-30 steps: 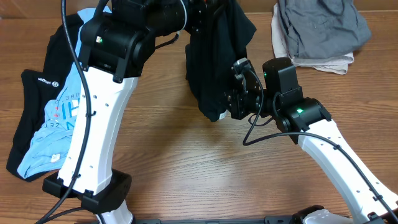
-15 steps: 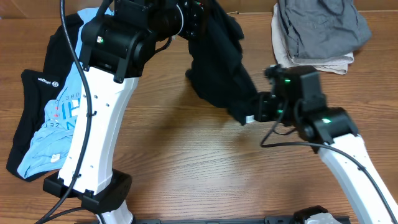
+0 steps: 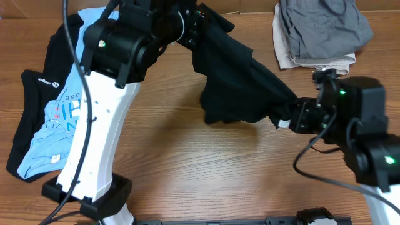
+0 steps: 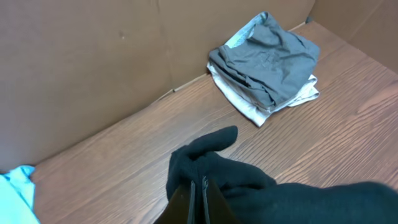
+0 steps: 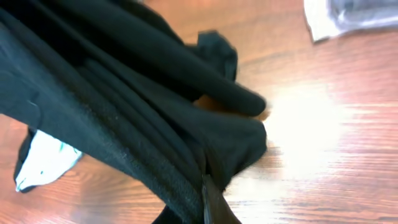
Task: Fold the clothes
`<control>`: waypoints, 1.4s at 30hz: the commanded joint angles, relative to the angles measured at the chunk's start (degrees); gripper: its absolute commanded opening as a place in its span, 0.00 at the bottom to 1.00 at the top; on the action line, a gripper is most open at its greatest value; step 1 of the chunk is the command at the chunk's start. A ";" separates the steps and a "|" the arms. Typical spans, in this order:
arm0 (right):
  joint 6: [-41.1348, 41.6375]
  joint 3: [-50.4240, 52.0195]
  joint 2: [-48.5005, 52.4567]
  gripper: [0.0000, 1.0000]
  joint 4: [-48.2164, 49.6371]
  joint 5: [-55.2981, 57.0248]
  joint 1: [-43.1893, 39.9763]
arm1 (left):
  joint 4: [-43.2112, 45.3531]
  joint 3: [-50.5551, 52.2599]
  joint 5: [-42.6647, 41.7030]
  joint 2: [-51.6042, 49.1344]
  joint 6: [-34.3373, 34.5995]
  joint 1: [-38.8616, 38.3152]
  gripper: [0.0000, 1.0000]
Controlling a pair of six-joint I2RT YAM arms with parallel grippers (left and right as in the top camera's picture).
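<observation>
My right gripper (image 3: 287, 120) has drawn rightward, so the black tee (image 3: 240, 81) now hangs stretched above the table (image 3: 187, 162) between it and the left gripper (image 4: 199, 186). Both pinch fabric. I judge it ready to lay flat.

The plain black tee (image 3: 240, 81) at mid-frame in the overhead view carries no print. At the left, a light blue tee (image 3: 62, 128) with white lettering and a small red mark lies over a black piece (image 3: 34, 94) bearing a white logo. At the upper right a grey garment (image 3: 322, 25) tops a beige one (image 3: 319, 64), on a brown wood-grain bench (image 3: 187, 169).
</observation>
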State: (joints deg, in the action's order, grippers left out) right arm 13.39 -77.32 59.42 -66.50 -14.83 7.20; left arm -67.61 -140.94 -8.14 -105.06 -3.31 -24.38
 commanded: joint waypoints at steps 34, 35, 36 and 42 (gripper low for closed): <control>-1.86 -21.64 28.76 0.04 -14.58 13.38 -0.98 | -16.59 -1.66 21.35 -8.20 0.68 1.22 0.04; -1.81 -21.64 29.66 0.04 -13.73 13.51 -1.14 | -16.61 -1.66 20.33 -9.27 0.63 1.27 0.04; -1.81 -21.64 30.67 0.04 -12.52 13.49 -1.49 | -16.65 -1.66 19.17 -10.23 0.44 1.40 0.04; -1.79 -21.64 32.63 0.04 -5.31 13.16 -7.02 | -18.36 -1.66 10.82 -14.14 -3.61 3.15 0.04</control>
State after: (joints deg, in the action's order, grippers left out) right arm 11.77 -98.54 92.55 -74.06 -2.13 3.66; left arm -85.38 -142.10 8.54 -117.75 -4.54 -22.61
